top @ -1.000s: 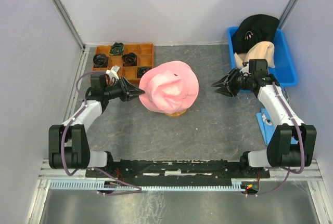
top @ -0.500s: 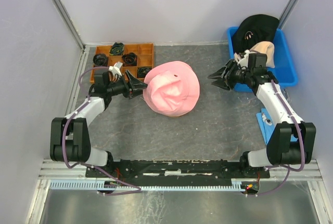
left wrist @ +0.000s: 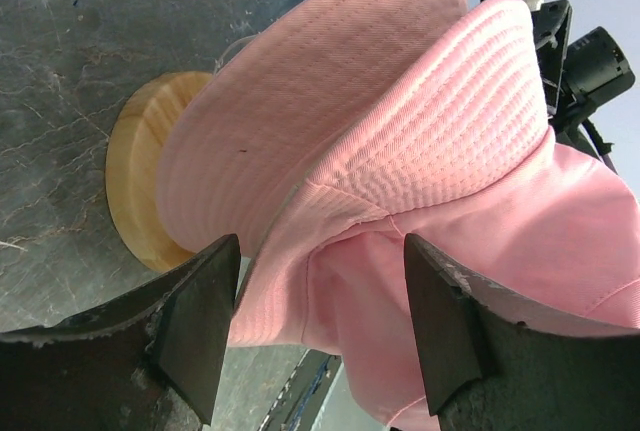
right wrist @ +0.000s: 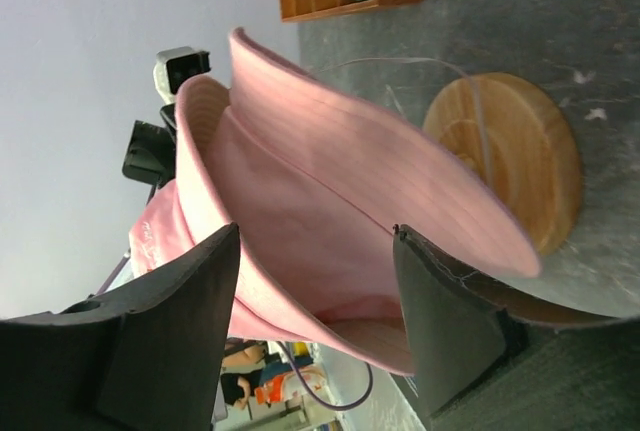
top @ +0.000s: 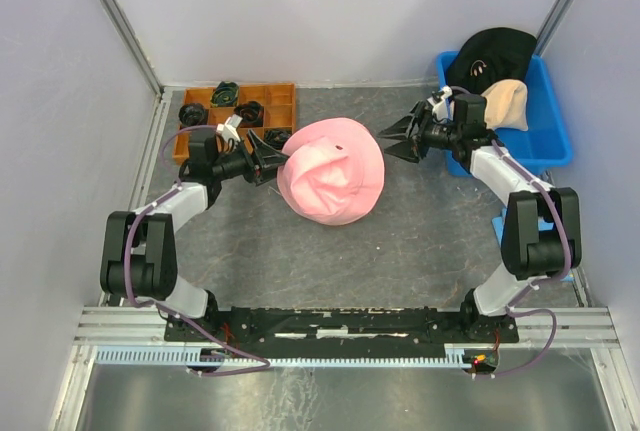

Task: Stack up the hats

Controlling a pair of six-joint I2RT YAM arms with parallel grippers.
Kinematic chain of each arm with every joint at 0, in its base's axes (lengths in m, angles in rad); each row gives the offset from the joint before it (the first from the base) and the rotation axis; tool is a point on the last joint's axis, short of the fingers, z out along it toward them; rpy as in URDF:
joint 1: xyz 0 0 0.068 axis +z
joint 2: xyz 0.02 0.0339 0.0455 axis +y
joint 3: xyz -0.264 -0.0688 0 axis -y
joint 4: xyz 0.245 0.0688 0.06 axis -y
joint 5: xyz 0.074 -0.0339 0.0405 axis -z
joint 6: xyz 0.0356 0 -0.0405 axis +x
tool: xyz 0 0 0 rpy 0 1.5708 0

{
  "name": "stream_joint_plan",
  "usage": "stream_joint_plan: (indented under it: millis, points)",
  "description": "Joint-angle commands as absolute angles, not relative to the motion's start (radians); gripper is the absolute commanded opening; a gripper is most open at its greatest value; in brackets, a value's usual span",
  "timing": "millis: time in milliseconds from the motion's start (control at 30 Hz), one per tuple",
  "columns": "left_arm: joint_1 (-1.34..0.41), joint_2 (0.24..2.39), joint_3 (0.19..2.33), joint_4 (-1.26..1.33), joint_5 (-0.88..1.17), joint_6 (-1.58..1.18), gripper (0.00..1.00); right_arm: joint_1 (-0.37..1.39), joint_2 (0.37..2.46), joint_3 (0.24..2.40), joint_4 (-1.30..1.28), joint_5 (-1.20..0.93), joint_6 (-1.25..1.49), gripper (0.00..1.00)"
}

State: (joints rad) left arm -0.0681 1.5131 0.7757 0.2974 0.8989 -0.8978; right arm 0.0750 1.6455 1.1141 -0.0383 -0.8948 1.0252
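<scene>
One pink hat lies on a round wooden stand in the middle of the floor. My left gripper [top: 272,161] is open at the hat's left brim. In the left wrist view the pink hat sags between its spread fingers [left wrist: 200,311] without being pinched, above the stand's wooden base [left wrist: 140,191]. My right gripper [top: 389,141] is open just off the hat's upper right edge. In its wrist view the pink brim [right wrist: 330,201] fills the gap of the right gripper [right wrist: 315,301]. A black hat [top: 490,51] and a beige hat [top: 505,101] lie in the blue bin [top: 555,141].
An orange compartment tray [top: 280,96] with small dark coiled bundles [top: 248,111] stands at the back left, right behind my left arm. White walls close in on both sides and the back. The blue bin sits against the right wall.
The left gripper opened and moved in against the hat's left brim. The right gripper swung left from the bin toward the hat and opened wider. The hat dropped over the stand's base.
</scene>
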Motion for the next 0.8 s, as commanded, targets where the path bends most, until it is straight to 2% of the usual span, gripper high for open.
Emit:
stream_joint_plan:
  millis: [0,233,400,767]
  points:
    - [-0.073,1.512,0.817,0.365,0.918,-0.943,0.73,0.113,1.662,1.151,0.226,-0.963,1.137,0.69]
    - [-0.073,1.511,0.819,0.362,0.91,-0.951,0.73,0.119,1.657,1.169,0.333,-0.984,1.242,0.68]
    - [-0.074,1.508,0.816,0.36,0.906,-0.955,0.73,0.132,1.666,1.175,0.323,-1.008,1.247,0.59]
    - [-0.073,1.503,0.821,0.36,0.908,-0.963,0.73,0.193,1.694,1.159,0.315,-0.998,1.23,0.61]
